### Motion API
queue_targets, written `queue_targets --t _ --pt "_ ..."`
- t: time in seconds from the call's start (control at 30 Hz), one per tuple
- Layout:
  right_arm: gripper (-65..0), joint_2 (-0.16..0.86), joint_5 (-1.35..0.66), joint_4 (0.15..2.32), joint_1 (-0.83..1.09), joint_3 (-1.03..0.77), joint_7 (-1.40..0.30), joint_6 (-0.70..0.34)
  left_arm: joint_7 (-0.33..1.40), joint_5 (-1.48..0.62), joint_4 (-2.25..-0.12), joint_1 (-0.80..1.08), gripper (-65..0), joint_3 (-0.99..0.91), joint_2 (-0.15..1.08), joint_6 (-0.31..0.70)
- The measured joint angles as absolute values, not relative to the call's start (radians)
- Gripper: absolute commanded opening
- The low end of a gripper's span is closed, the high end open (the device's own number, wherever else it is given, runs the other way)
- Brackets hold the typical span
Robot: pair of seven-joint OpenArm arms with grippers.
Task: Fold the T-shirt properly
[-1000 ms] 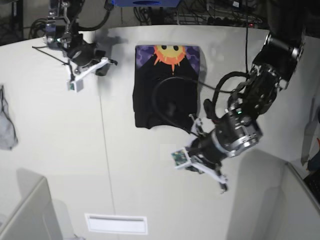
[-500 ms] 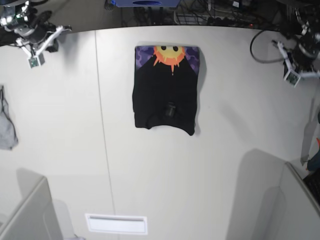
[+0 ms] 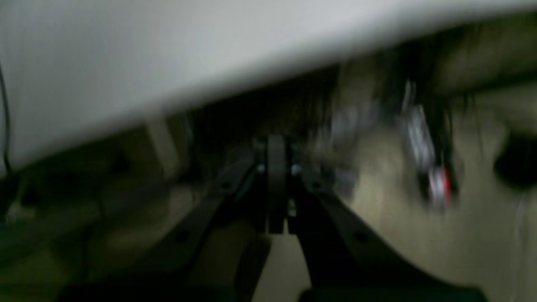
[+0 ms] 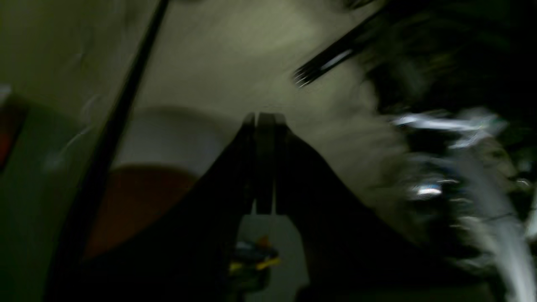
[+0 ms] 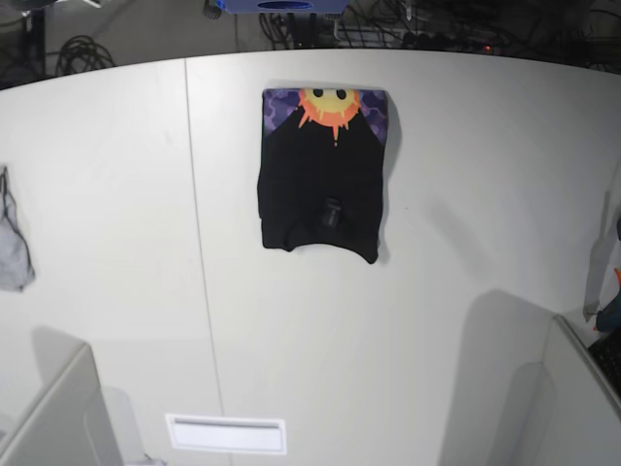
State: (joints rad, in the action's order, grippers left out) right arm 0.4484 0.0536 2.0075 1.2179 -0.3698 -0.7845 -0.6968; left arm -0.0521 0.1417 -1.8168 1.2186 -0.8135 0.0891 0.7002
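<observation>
The T-shirt [image 5: 320, 180] lies folded into a compact black rectangle at the far middle of the white table [image 5: 408, 291], with the orange sun on purple showing along its far edge. Neither arm shows in the base view. In the blurred left wrist view my left gripper [image 3: 276, 193] is shut on nothing, beyond the table edge. In the blurred right wrist view my right gripper [image 4: 264, 167] is shut on nothing, off the table. The shirt shows in neither wrist view.
A small grey cloth [image 5: 12, 248] hangs at the table's left edge. A white label strip [image 5: 225, 434] lies near the front. Grey partitions stand at the front left [image 5: 53, 417] and front right [image 5: 572, 408]. Cables [image 5: 408, 24] lie behind the table.
Both arms have pulled back from the table: they went from beside the shirt to the far corners, then out of the base view. The folded shirt has not moved.
</observation>
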Motion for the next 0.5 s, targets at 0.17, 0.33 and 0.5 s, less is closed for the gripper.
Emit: queue_targets --t 0.17,0.33,0.5 --pt "-65.0 0.421 0.054 1.934 1.216 -0.22 -0.785 -0.693 -0.055 0.381 -1.453 1.159 -65.0 -0.648 0.125 0.689" --pt "-65.0 0.32 0.07 1.494 0.98 0.072 -0.774 -0.543 -0.135 0.421 -0.913 0.902 -65.0 -0.315 0.223 0.628" --pt "-65.0 0.199 0.047 0.954 0.741 0.34 -0.456 -0.233 -0.426 0.422 -0.316 0.617 -65.0 -0.044 0.212 0.382"
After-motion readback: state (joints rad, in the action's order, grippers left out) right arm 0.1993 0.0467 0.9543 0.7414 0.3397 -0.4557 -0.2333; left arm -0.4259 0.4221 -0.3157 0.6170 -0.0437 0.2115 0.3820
